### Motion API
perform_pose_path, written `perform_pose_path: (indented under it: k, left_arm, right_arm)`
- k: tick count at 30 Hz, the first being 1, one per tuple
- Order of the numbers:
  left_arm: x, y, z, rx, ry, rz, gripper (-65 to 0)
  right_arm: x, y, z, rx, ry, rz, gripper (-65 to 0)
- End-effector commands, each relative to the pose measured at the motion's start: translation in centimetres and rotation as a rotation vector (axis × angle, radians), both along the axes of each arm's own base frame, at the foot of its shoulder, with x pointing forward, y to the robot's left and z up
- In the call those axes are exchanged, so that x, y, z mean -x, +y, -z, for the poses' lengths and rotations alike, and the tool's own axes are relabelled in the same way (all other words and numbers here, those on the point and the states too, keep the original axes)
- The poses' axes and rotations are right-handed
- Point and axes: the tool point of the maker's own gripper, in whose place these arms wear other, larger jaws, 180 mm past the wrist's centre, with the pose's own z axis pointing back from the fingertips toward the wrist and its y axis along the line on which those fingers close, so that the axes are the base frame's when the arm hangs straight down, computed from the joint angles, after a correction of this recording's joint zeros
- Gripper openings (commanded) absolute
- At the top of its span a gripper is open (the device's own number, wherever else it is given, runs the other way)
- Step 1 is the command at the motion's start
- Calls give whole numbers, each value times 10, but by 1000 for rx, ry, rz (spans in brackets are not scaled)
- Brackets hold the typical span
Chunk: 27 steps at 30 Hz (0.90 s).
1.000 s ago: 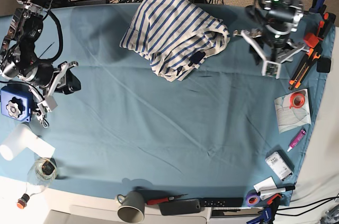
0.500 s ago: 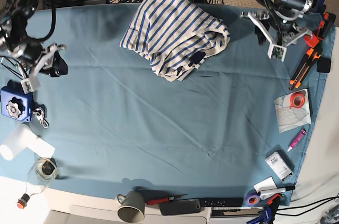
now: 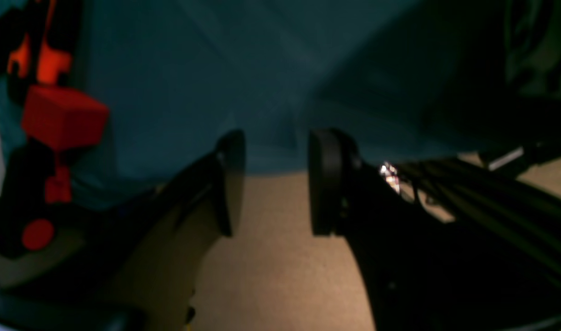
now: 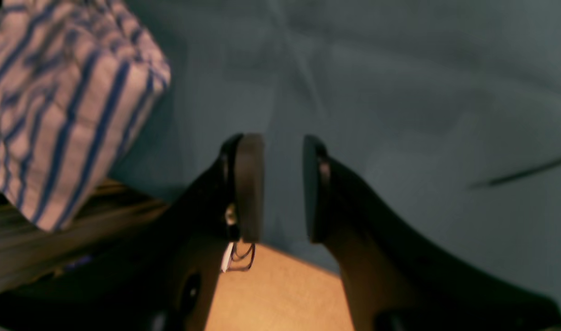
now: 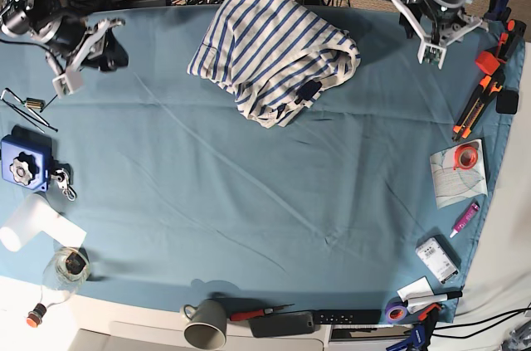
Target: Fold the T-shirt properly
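T-shirt (image 5: 274, 52) bunched at far edge; left claw (image 3: 273, 184), right claw (image 4: 282, 186) parted, empty.

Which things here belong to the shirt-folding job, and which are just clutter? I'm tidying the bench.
Job: T-shirt, left gripper, right gripper.
Lying about: mug, blue box, tape roll, purple marker, orange-handled tools.

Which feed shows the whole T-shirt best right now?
The base view: the T-shirt lies bunched at the table's far edge, entirely visible. The right wrist view catches only one blurred striped corner; the left wrist view shows only a dark bit of it at the edge.
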Motion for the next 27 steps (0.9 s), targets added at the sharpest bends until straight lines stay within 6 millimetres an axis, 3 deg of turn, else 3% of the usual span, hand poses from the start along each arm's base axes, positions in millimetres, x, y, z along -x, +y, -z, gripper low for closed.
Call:
perform_pose_path:
  k: [1,18,23,27]
  left_arm:
    - [2,1,-4,-7,-10,5,-424]
    - [82,3,19,-8,219,2,-425]
    - [103,10,45,-12,301,-20,-425]
    - [127,20,72,-16,386,-46,-425]
  right_arm:
    - [0,-1,-6,9,-19,-13,-497]
    - [110,-1,31,9,299,-24,-497]
    - [139,-16,45,65,408,0,-497]
    - [151,-27,61,41,451,63,-497]
